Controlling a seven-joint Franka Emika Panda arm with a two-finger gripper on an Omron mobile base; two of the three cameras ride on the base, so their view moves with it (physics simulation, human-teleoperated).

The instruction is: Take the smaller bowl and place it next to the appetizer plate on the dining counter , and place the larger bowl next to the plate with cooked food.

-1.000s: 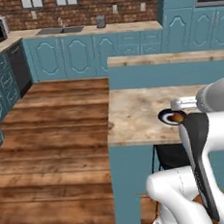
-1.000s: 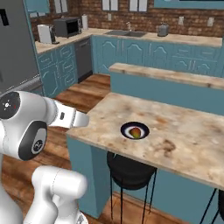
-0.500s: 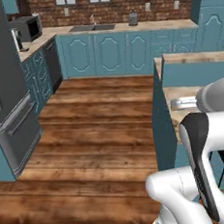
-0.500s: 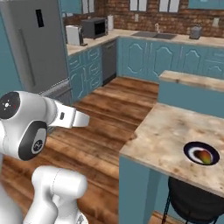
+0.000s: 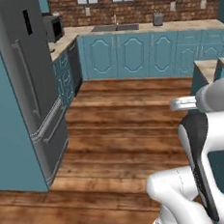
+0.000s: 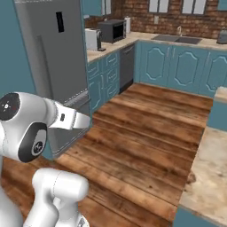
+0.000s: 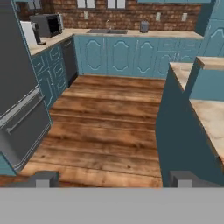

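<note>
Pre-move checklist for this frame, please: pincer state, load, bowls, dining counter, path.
1. Pincer open: ok, tips stand wide apart.
2. Pincer empty: ok, nothing between the fingers.
3. Either bowl located: not ok, no bowl in the pictures.
4. Dining counter within sight: ok, at the right edge.
5. Floor ahead free: ok, bare wood to the wall cabinets.
6. Fridge clearance on the left: ok, open floor between.

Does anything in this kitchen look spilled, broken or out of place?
Nothing stands out. The wooden floor shows no spill, the fridge and the cabinet doors are shut, and the microwave sits squarely on the wall counter. The visible part of the dining counter looks undamaged.
</note>
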